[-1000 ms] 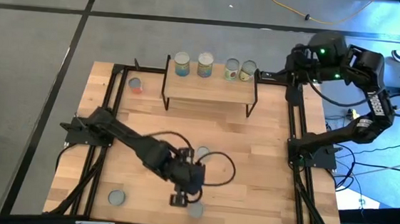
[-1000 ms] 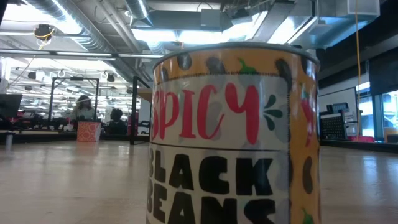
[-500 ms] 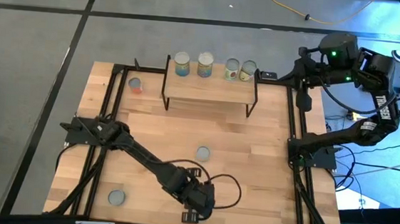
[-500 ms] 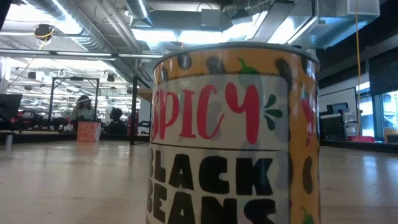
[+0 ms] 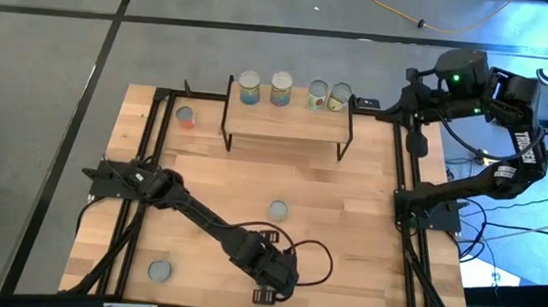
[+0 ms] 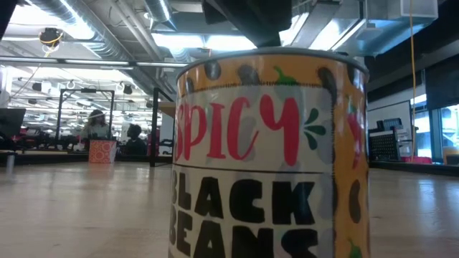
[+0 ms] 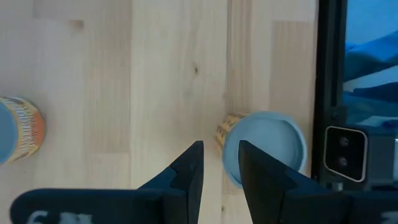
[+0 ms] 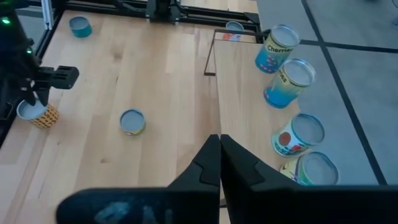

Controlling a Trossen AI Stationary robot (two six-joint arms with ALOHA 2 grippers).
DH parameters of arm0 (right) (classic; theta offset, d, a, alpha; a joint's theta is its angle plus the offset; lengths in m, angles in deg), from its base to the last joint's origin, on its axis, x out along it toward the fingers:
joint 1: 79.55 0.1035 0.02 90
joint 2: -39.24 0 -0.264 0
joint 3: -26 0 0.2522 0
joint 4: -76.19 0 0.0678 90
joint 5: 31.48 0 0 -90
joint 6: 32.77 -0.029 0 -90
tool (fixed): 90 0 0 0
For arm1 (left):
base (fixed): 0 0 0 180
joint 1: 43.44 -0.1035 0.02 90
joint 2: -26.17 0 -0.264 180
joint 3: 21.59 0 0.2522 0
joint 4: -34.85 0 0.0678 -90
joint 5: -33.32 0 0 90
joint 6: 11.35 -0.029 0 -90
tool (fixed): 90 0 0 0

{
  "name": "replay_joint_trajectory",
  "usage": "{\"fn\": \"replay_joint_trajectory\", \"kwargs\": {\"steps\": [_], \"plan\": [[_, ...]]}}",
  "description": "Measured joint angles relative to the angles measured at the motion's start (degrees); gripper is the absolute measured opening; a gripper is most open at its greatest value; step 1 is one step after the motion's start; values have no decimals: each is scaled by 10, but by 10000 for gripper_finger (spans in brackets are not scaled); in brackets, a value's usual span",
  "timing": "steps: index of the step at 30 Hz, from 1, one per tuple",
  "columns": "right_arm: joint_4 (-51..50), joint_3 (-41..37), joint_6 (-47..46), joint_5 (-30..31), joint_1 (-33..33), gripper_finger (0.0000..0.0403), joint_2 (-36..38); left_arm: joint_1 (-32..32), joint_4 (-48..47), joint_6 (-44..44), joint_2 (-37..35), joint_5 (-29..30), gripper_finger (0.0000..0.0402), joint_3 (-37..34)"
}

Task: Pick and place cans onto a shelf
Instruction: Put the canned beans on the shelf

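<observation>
Four tins up on the small light-wood shelf point(image 5: 286, 120) already, upper middle; left hand point(image 5: 265, 296) spread over yellow bean can point(image 7: 264, 146), bottom centre.

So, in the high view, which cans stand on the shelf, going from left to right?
Blue-green can → second blue-green can → red-and-white can → yellow-green can, all along the back edge of the shelf.

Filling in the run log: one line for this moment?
left gripper: open above black beans can | right gripper: shut, beside shelf | shelf: four cans
</observation>
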Motion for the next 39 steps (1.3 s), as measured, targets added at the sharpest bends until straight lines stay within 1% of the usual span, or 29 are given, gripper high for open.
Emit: {"fn": "replay_joint_trajectory", "kwargs": {"steps": [2, 6, 11, 23, 26, 30, 34, 39], "plan": [[0, 0, 0, 0, 3, 5, 0, -3, 0, 0, 0, -15, 94, 0], [0, 0, 0, 0, 6, 5, 0, -7, 0, 1, 0, -20, 94, 0], [0, 0, 1, 0, 6, 5, 0, -8, 13, 3, 3, -63, 94, 0], [0, 0, 1, 1, 6, 5, 0, -10, 13, 15, 20, -35, 94, 0], [0, 0, 1, 1, 6, 5, 0, -12, 17, 17, 20, -49, 94, -11], [0, 0, 1, 1, 6, 5, 0, -13, 43, 19, 19, -94, 94, -43], [1, 0, 1, 1, 6, 5, 0, -10, 52, 20, 21, -86, 94, -65], [1, 0, 1, 1, 6, 5, 0, -11, 52, 17, 20, -86, 94, -69]]}}
